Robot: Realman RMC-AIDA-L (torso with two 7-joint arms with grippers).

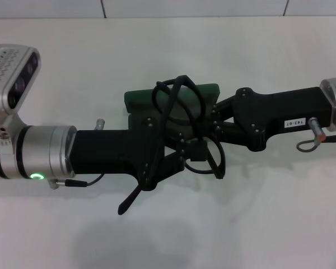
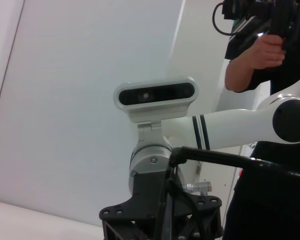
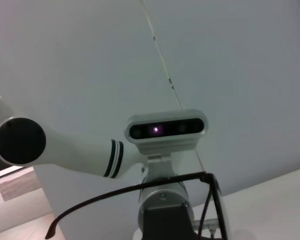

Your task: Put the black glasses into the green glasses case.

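**Both claws meet over the case, glasses held between them**

From the head camera you see a white worktop [image 1: 257, 224] with the two arms reaching in from opposite sides and meeting at its middle. Your left claw [image 1: 157, 154] comes in from the left, your right claw [image 1: 215, 126] from the right, and their tips nearly touch. Between them sit the black glasses [image 1: 182, 120], raised above the green glasses case [image 1: 137, 100]. Only the far edge and corners of the case show behind the claws; whether its lid is open cannot be made out.

The glasses are unfolded and tilted. One lens ring lies over the case, the other pokes out toward the near right, and one temple arm trails down to the near left, clear of the case. Each claw is clamped on the frame. The right wrist camera shows the frame and a long temple arm close in front of the other arm's camera, which suggests the glasses are off the surface.

The step in hand looks like the handover or alignment just above the case. Next, you would need to fold or turn the frame so the trailing temple arm comes inside the case outline, then lower it flat into the lining.
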